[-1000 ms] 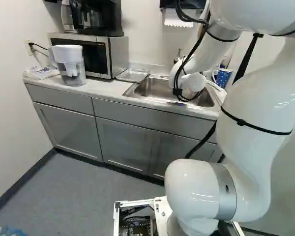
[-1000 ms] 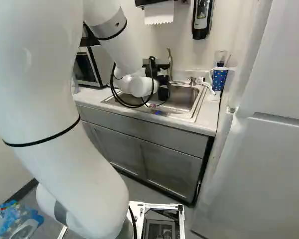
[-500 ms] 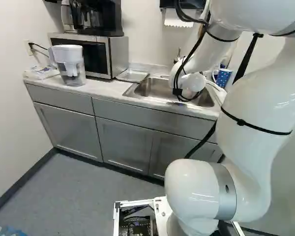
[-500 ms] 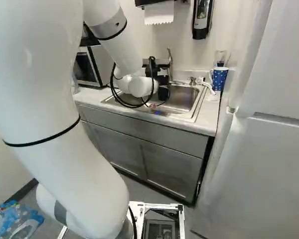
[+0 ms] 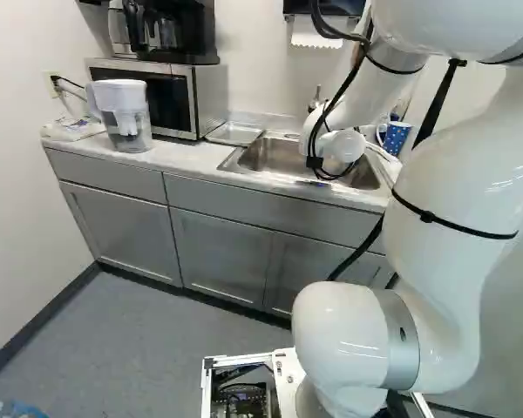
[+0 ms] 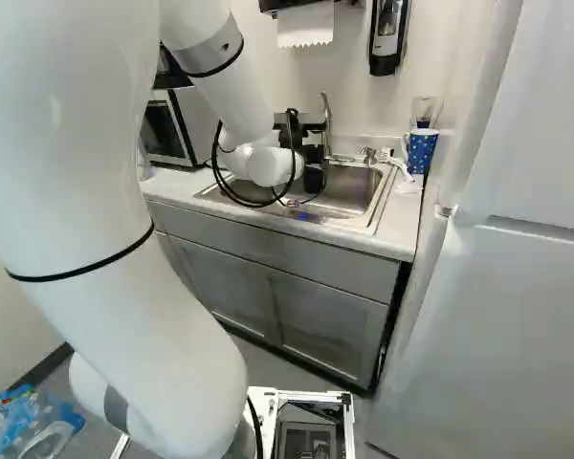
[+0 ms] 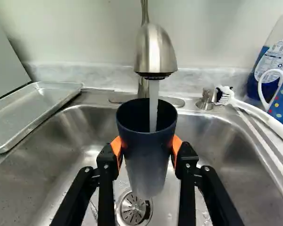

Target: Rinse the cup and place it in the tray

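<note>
Wrist view: tool (image 7: 146, 146) gripping cup (image 7: 145, 165) upright under faucet (image 7: 155, 54), stream (image 7: 153, 106) running in — fill weight or wet pads (image 7: 116, 146) could cause slip. Left base view: tray (image 5: 234, 133) beside sink (image 5: 281, 157) — undrained cup would likely spill there.

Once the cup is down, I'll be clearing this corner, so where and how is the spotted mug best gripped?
Probably by its handle, coming from the sink side: the mug looks upright, and its open loop juts toward the basin. A bottle close behind would likely hinder an approach from there.
</note>
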Robot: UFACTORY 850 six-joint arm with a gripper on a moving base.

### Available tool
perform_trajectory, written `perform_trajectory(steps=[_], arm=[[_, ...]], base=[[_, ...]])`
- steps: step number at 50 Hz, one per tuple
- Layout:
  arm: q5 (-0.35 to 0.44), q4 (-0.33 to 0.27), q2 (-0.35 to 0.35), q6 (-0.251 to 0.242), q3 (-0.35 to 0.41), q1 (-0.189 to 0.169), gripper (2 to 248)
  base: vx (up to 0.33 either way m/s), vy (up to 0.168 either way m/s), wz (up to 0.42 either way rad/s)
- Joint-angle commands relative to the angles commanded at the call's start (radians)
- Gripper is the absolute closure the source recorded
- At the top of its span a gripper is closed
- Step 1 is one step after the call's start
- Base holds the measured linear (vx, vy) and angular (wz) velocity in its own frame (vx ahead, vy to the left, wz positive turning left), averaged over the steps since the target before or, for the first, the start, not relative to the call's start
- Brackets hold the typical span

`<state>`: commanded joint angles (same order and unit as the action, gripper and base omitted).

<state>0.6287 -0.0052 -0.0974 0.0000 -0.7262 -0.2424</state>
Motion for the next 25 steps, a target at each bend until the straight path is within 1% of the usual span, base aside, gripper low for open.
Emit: perform_trajectory(steps=[25], arm=[[0.0, 0.0, 0.0, 0.0, 0.0, 0.0, 128]], base=[[0.0, 0.0, 0.0]])
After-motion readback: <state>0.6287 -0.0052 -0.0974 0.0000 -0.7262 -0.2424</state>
